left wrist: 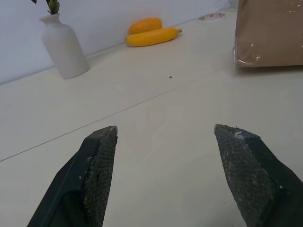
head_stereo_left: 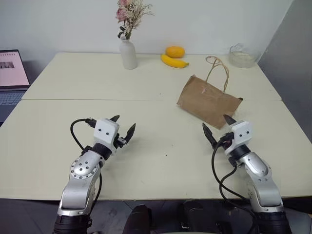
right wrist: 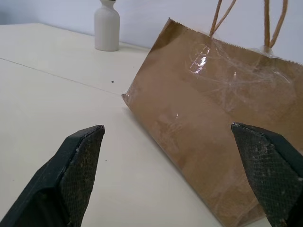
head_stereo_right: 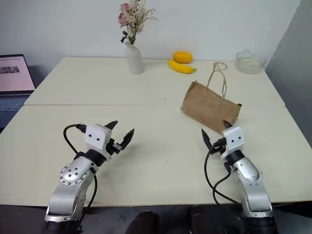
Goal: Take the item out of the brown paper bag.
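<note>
The brown paper bag [head_stereo_left: 208,101] stands upright on the pale table [head_stereo_left: 146,87], in the right half and closer to the middle than to the right edge. Its long axis runs on a diagonal: the folded bottom rests on the table, the open mouth faces up, and its thin tan loop handles [head_stereo_left: 218,70] stand up from the mouth. The small red bottle cannot be seen; whether it sits inside the bag cannot be told from outside.

The right gripper [head_stereo_left: 217,127] hovers just in front of the bag, near it but apart, its two black fingers spread wide and holding nothing. In the right wrist view the bag's creased side, with clear tape on it, sits between the fingertips [right wrist: 78,163].

The left gripper [head_stereo_left: 123,126] hangs over the near left part of the table, well apart from the bag, fingers also wide and empty.

Along the far edge stand a white vase [head_stereo_left: 128,53] with dried flowers, a banana [head_stereo_left: 174,61] with an orange fruit [head_stereo_left: 175,51] just behind it, and a glass bowl [head_stereo_left: 242,57] at the far right corner
</note>
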Tool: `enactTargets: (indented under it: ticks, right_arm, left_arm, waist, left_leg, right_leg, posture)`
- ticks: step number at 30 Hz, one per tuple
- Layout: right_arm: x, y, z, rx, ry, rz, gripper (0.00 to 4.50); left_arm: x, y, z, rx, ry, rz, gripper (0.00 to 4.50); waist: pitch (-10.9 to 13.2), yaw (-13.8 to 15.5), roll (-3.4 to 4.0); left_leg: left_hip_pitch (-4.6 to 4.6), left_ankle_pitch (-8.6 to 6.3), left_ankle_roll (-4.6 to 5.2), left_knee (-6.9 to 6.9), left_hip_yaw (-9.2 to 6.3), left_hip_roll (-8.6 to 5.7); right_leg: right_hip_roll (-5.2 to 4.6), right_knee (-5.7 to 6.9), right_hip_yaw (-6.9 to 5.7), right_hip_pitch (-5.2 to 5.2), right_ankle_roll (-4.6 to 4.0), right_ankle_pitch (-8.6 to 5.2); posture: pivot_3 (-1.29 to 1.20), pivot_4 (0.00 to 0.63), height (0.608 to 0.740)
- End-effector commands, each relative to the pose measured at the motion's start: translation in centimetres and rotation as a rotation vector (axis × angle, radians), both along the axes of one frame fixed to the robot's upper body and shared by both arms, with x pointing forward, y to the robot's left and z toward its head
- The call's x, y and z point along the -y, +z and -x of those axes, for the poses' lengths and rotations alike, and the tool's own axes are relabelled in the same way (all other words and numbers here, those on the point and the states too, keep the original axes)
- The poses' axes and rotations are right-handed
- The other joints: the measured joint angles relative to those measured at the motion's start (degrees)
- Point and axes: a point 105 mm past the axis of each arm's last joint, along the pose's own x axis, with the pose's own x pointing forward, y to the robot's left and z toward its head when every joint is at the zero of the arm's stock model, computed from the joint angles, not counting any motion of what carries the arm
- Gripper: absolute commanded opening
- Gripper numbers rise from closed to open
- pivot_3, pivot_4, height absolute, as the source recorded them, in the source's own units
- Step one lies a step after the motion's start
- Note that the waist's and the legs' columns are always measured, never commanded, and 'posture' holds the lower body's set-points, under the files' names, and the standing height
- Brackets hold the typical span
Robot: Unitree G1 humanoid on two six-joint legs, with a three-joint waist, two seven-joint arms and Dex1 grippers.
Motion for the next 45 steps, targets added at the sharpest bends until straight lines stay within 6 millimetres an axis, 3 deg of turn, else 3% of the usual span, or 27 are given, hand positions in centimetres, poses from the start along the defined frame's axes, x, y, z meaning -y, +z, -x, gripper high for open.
enactTargets:
  ticks: [1, 17, 22, 26, 31, 35, 39, 45]
  right_arm:
    - [0.0, 1.2, -0.3, 0.048, 0.010, -0.002, 4.50]
    - [-0.2, 1.2, -0.8, 0.058, 0.018, 0.008, 4.50]
    - [0.2, 1.5, -0.8, 0.065, 0.005, 0.021, 4.50]
    - [0.2, 2.2, -0.4, 0.082, 0.017, 0.036, 4.50]
    - [0.4, 4.1, -0.1, 0.137, 0.017, 0.104, 4.50]
    - [0.8, 7.2, -0.7, 0.188, -0.042, 0.149, 4.50]
    - [1.3, 9.4, -2.7, 0.166, -0.101, 0.169, 4.50]
    - [3.0, 11.1, -6.5, 0.073, -0.174, 0.245, 4.50]
  left_arm:
    - [-0.2, 1.7, 0.3, 0.064, 0.003, 0.024, 3.44]
    - [-1.0, 1.9, 0.3, 0.089, 0.046, -0.089, 3.44]
    - [-1.1, 4.1, 0.0, 0.152, 0.010, -0.065, 3.44]
    - [0.5, 6.7, -0.2, 0.196, -0.121, -0.010, 3.44]
    - [2.6, 9.0, 0.0, 0.192, -0.281, 0.027, 3.44]
    - [4.2, 10.1, 1.0, 0.168, -0.427, 0.045, 3.44]
    - [5.1, 9.6, 2.0, 0.089, -0.563, 0.001, 3.44]
    - [5.5, 8.5, 2.4, 0.012, -0.629, -0.046, 3.44]
  waist:
    - [0.00, 0.00, 0.00]
    - [0.00, 0.01, 0.00]
    - [0.00, 0.01, 0.00]
    - [0.00, 0.04, 0.00]
    - [0.00, 0.02, 0.00]
    - [0.00, -0.17, 0.00]
    - [0.00, -0.35, 0.00]
    - [0.01, -0.31, 0.01]
  left_leg:
    - [0.00, 0.00, 0.00, 0.00, 0.00, -0.01]
    - [0.00, 0.00, 0.00, -0.01, 0.00, -0.01]
    - [-0.01, 0.00, 0.00, 0.00, -0.01, -0.01]
    - [-0.02, 0.00, 0.00, 0.01, 0.00, -0.03]
    - [-0.06, 0.00, 0.00, 0.00, 0.02, -0.06]
    - [-0.06, 0.01, -0.01, 0.01, 0.01, -0.06]
    - [0.01, 0.01, -0.02, 0.01, 0.00, -0.04]
    - [-0.02, 0.01, -0.02, 0.00, 0.03, -0.07]
  right_leg:
    - [0.00, 0.00, 0.00, 0.00, 0.00, 0.00]
    - [0.00, -0.01, 0.00, 0.00, 0.00, 0.00]
    - [0.00, -0.01, -0.01, 0.00, 0.00, 0.00]
    - [0.02, 0.01, -0.05, 0.01, 0.00, 0.00]
    - [0.02, -0.03, 0.00, -0.01, 0.00, 0.00]
    - [0.04, -0.02, 0.00, -0.02, 0.00, 0.00]
    - [0.09, 0.05, 0.00, 0.00, 0.00, 0.00]
    - [0.12, 0.05, 0.02, -0.04, -0.04, -0.02]
  posture:
    - [0.00, 0.150, 0.740]
    - [0.00, 0.150, 0.740]
    - [0.00, 0.150, 0.740]
    - [0.00, 0.150, 0.740]
    - [0.00, 0.150, 0.740]
    - [0.00, 0.150, 0.740]
    - [0.00, 0.150, 0.740]
    - [0.00, 0.150, 0.740]
